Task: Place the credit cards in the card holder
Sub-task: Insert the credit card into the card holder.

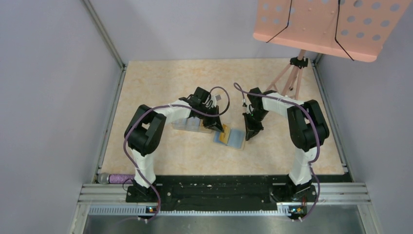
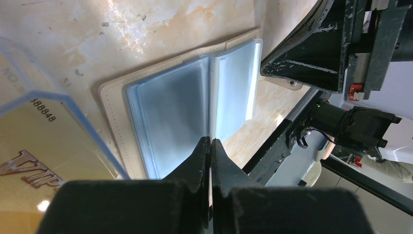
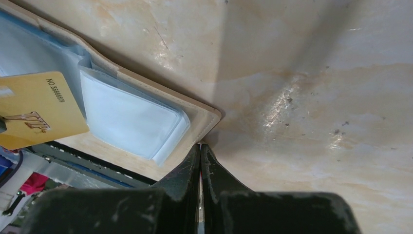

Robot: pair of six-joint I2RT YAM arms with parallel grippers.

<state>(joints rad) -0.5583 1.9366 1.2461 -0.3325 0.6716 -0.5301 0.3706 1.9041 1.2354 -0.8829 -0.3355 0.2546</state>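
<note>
The card holder (image 1: 234, 140) lay open on the table (image 3: 316, 97) between my two arms. Its clear sleeves (image 2: 168, 122) were flat and, as far as I could see, empty. My left gripper (image 2: 210, 144) hung over the middle fold with its fingers pressed together and the yellow card edge-on between them. The yellow card (image 3: 39, 109) stood raised in its grip, over the left half of the holder. My right gripper (image 3: 200, 148) was closed tight too and held nothing, its tips down at the holder's outer corner, touching it or just beside it. A clear plastic box (image 1: 187, 125) lay on the table under my left arm.

I judged I was at the first insertion, with the holder open and no card yet seated. The next move called for the card's edge to meet a sleeve's mouth squarely while my right side kept the cover from sliding.

The yellow card read "VIP" and "NO." followed by a run of eights; the last digits were unclear.
</note>
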